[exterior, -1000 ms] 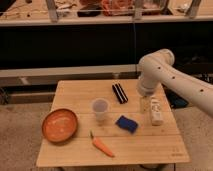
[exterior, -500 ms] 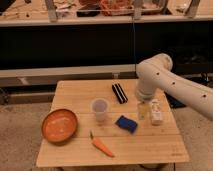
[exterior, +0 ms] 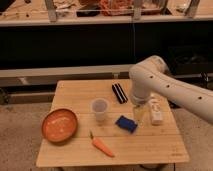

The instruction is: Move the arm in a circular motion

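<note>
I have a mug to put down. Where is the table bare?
Front right of the table, past the carrot and in front of the blue sponge; back left, between the bowl and the black case. Crowded mid-right: the gripper on the arm hangs between the cup, sponge and white bottle.

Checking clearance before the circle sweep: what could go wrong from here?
1. The claw hangs low over the table, between the blue sponge and the white bottle. A sweep at this height could knock the bottle.
2. It could also shove the sponge toward the cup.
3. The arm passes close to the black bar-shaped object. A lower arc might clip it.
</note>
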Robot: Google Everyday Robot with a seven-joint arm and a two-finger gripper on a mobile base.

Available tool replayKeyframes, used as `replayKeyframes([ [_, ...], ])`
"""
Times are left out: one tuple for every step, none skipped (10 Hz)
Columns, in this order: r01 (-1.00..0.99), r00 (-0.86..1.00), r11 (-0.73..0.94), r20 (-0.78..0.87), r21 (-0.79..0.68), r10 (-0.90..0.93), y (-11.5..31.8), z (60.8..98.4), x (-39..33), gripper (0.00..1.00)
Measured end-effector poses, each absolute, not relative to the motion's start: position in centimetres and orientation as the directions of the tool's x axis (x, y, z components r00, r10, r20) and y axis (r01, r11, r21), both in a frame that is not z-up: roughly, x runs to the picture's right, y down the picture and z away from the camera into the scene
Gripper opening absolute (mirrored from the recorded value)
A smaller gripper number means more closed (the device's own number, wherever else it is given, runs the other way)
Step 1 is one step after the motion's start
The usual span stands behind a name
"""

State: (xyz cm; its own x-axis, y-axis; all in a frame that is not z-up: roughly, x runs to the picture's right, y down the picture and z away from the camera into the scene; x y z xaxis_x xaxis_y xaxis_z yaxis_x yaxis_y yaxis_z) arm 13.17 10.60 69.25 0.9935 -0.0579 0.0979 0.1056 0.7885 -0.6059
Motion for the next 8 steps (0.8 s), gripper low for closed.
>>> replayKeyframes([
  [0.118, 0.992, 0.787, 0.103, -0.606, -0.069, 10.6, 69.2, 11.8, 0.80],
  [0.135, 0.990, 0.785, 0.116, -0.605, -0.081, 10.7, 69.1, 10.3, 0.80],
  [0.146, 0.989, 0.784, 0.117, -0.603, -0.094, 10.7, 69.0, 9.9, 0.80],
  [0.155, 0.988, 0.780, 0.116, -0.606, -0.106, 10.8, 68.9, 9.6, 0.80],
  [0.172, 0.985, 0.779, 0.124, -0.603, -0.121, 10.7, 68.9, 8.4, 0.80],
  [0.188, 0.982, 0.780, 0.132, -0.597, -0.136, 10.3, 69.2, 7.1, 0.80],
  [0.199, 0.980, 0.780, 0.139, -0.593, -0.144, 10.1, 69.3, 6.4, 0.80],
  [0.205, 0.979, 0.780, 0.139, -0.591, -0.152, 9.5, 69.6, 5.9, 0.80],
])
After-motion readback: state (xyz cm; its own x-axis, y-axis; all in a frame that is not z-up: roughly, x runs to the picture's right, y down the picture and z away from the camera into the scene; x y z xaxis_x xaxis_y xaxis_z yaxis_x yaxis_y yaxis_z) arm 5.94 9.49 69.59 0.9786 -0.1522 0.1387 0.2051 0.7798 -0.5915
